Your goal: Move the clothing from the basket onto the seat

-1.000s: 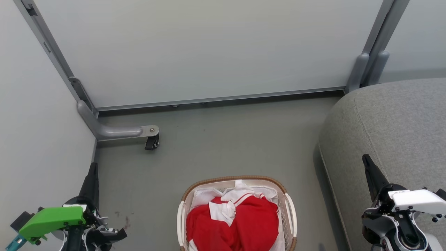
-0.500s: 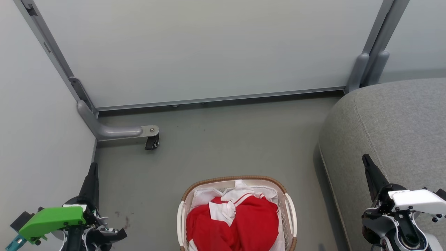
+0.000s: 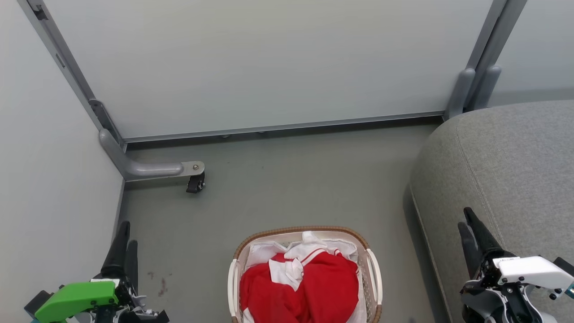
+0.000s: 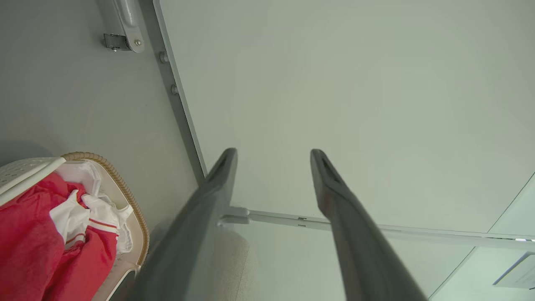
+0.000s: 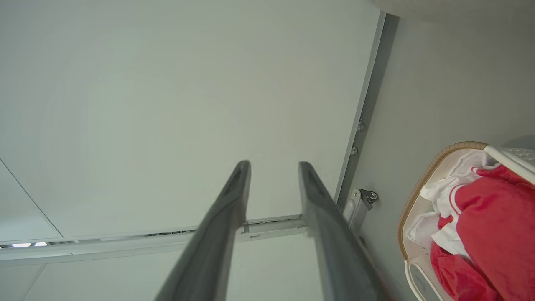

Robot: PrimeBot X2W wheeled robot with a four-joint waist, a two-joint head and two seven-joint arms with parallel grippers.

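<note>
Ahead, partition wall (image 3: 269,67), caster foot (image 3: 196,183) beyond basket (image 3: 296,230) of clothing (image 3: 323,282), seat (image 3: 506,157) right

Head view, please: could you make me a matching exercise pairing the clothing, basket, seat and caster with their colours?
Things:
1. clothing
2. basket
3. seat
4. caster

Colours:
A. grey fabric
B. black
C. red with white trim
D. white with a brown rim

Pairs: 1-C, 2-D, 3-A, 4-B
</note>
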